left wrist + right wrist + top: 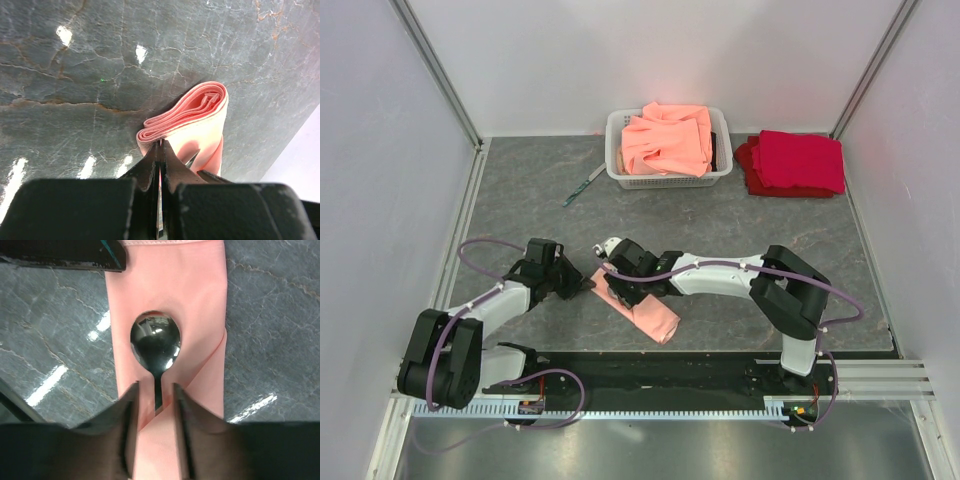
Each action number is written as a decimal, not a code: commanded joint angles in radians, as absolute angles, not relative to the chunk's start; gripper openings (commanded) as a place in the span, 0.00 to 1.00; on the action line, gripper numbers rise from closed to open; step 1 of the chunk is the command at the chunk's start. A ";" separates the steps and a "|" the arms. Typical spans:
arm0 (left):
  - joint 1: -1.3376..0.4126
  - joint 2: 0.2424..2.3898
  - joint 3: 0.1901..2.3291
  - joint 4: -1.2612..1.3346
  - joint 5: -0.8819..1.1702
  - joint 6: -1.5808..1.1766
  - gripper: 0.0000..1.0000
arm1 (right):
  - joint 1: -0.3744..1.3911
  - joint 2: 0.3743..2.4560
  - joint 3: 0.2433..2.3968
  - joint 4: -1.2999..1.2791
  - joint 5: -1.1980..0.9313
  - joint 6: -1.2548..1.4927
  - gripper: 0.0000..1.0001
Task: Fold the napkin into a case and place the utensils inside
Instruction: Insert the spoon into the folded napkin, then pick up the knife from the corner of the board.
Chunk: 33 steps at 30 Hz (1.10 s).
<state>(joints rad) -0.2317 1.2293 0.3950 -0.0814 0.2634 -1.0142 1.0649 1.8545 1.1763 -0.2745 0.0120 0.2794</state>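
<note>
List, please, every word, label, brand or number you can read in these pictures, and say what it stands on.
None: no view shows any readable text, label, brand, number or sign. The napkin, the spoon, the white basket and the red cloths are all plain.

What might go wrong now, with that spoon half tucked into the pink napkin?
The spoon has its bowl outside the napkin pocket, so it may slide out if the cloth shifts. The left tool pinches the napkin's layered end; a tug could undo the folds. The right tool straddles the handle and might drag it back out.
</note>
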 commanded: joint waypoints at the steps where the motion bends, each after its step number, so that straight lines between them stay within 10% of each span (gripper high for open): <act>1: -0.233 1.192 0.413 -0.078 0.265 -0.996 0.02 | 1.069 1.829 1.255 -0.294 0.003 0.304 0.48; 16: -0.192 0.931 0.613 -0.308 0.153 -0.804 0.70 | 0.993 1.617 1.319 -0.370 0.037 0.374 0.88; 33: -0.032 2.005 1.745 -0.603 0.250 0.052 0.61 | 0.776 1.315 1.046 -0.436 0.022 0.314 0.98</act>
